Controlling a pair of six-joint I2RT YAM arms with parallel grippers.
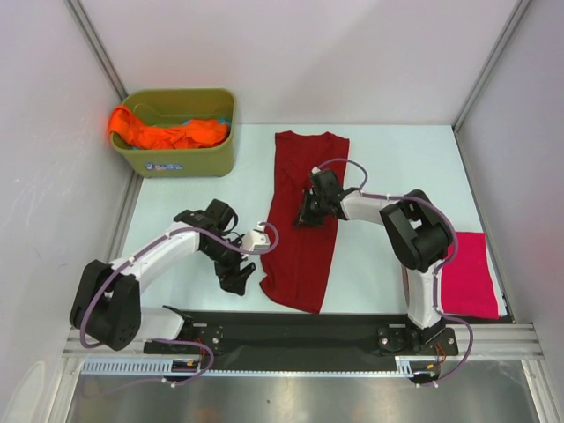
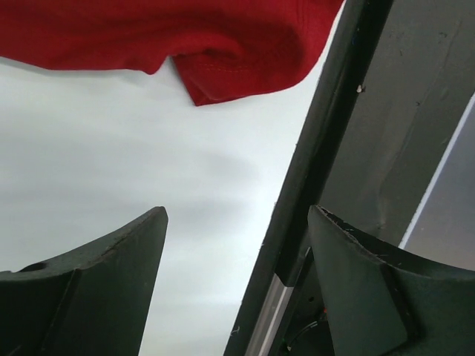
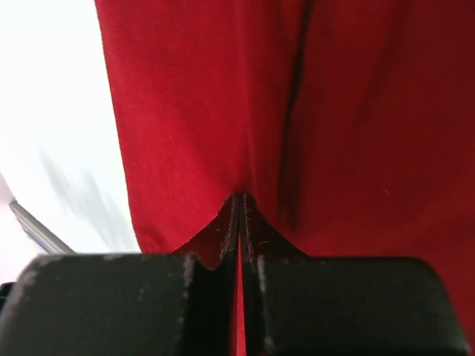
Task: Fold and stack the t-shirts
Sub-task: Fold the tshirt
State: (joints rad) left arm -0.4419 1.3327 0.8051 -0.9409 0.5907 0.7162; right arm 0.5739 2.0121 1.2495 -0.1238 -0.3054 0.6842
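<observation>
On the table (image 1: 388, 167), the dark red t-shirt (image 1: 295, 256) lies as a long strip: soft, limp and light, best pinched at an edge. The olive tub (image 1: 189, 159), far beyond the left tool (image 1: 236, 280), holds the orange t-shirt (image 1: 167, 134). The left tool gapes wide and empty beside the hem; the right tool (image 1: 306, 214) is clamped on the cloth mid-length.

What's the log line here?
left tool: open, empty | right tool: shut on dark red cloth t-shirt | orange cloth t-shirt: in olive-green plastic tub
</observation>
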